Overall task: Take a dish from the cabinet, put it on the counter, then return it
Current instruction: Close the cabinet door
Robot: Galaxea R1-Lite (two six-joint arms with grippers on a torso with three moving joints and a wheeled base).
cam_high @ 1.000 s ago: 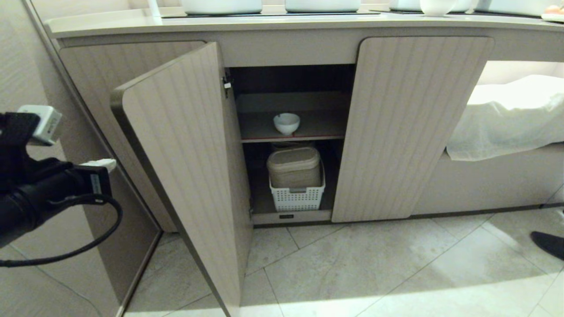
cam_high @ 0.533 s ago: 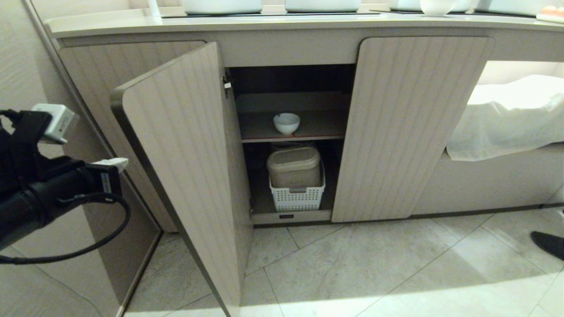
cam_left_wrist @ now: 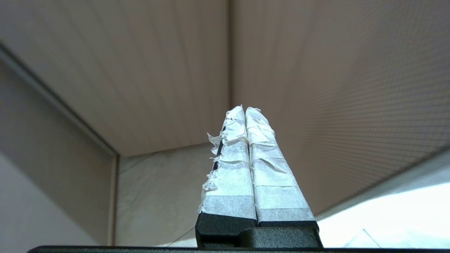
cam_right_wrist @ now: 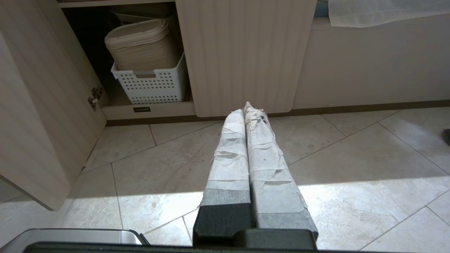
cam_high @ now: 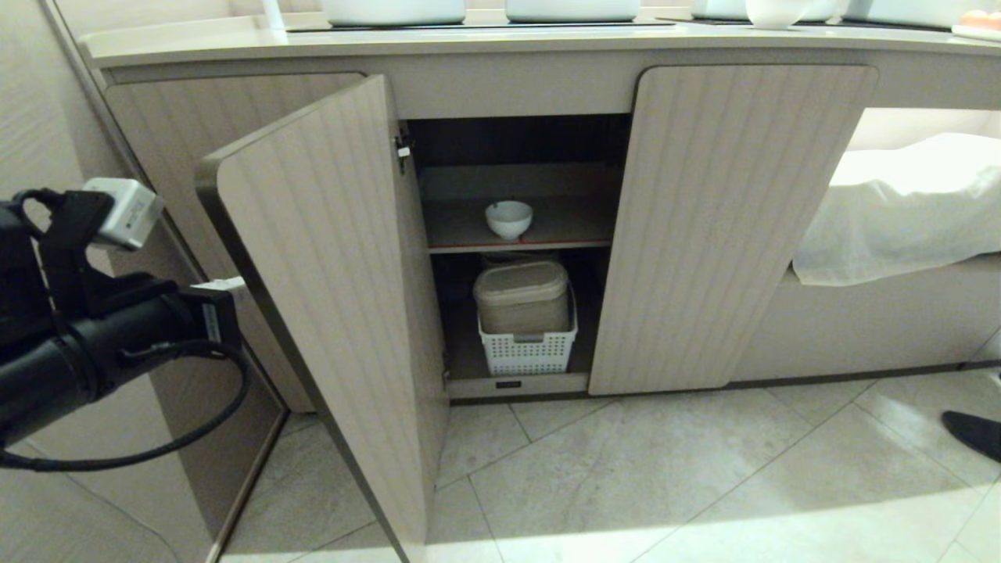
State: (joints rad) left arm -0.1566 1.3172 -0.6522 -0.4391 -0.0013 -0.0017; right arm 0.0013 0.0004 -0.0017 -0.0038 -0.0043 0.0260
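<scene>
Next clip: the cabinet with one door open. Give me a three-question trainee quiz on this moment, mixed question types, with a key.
1. True or false: the dish sits on the counter.
2. What stands below the dish's shelf? A) a white basket holding a beige container B) a kettle C) folded towels
3. Fill in: the left claw is ___ and holds nothing.

Key: 1 false, it is on the shelf inside the cabinet; 2 A; 3 shut.

Three ribbed cabinet doors point(cam_high: 735, 227) front the unit, one swung open. Inside sit one white bowl point(cam_high: 508, 218) and, at its 6 o'clock, one perforated basket point(cam_high: 528, 352) holding one lidded container point(cam_high: 522, 295).
</scene>
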